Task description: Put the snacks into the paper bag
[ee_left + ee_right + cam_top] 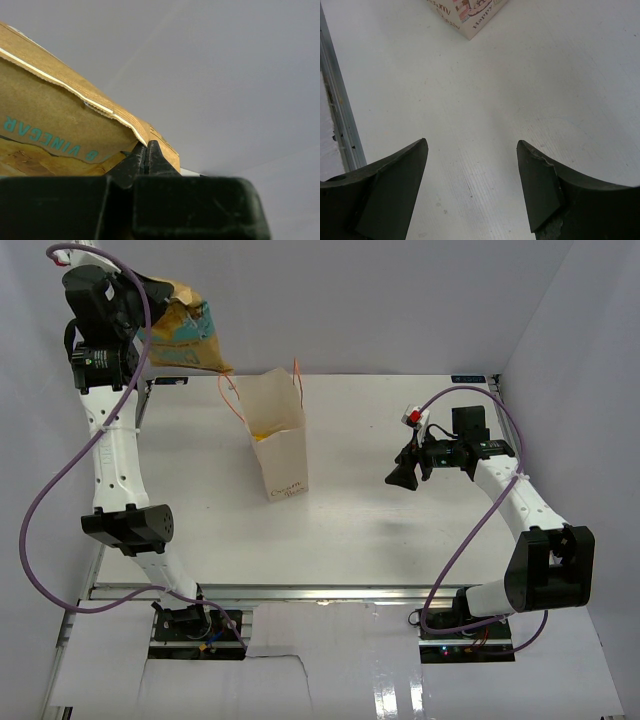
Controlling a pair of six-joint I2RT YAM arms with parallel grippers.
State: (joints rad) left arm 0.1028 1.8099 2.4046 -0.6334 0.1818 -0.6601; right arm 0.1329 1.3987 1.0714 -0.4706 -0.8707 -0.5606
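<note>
White tabletop (380,530) enclosed by pale walls (400,300). Your paper bag (280,450) stands upright and open-topped near the middle of the far edge, with something yellow (264,428) showing inside. Your left hand (146,152), raised beyond the far left corner, is pinching an orange-yellow chip bag (190,335) (teal lettering on it). Your right hand (402,475) hovers spread over the right side, holding nothing.

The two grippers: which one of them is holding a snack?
The left gripper. It is shut on the edge of the orange-yellow chip bag, lifted high at the far left, while the right gripper stands open and empty.
</note>
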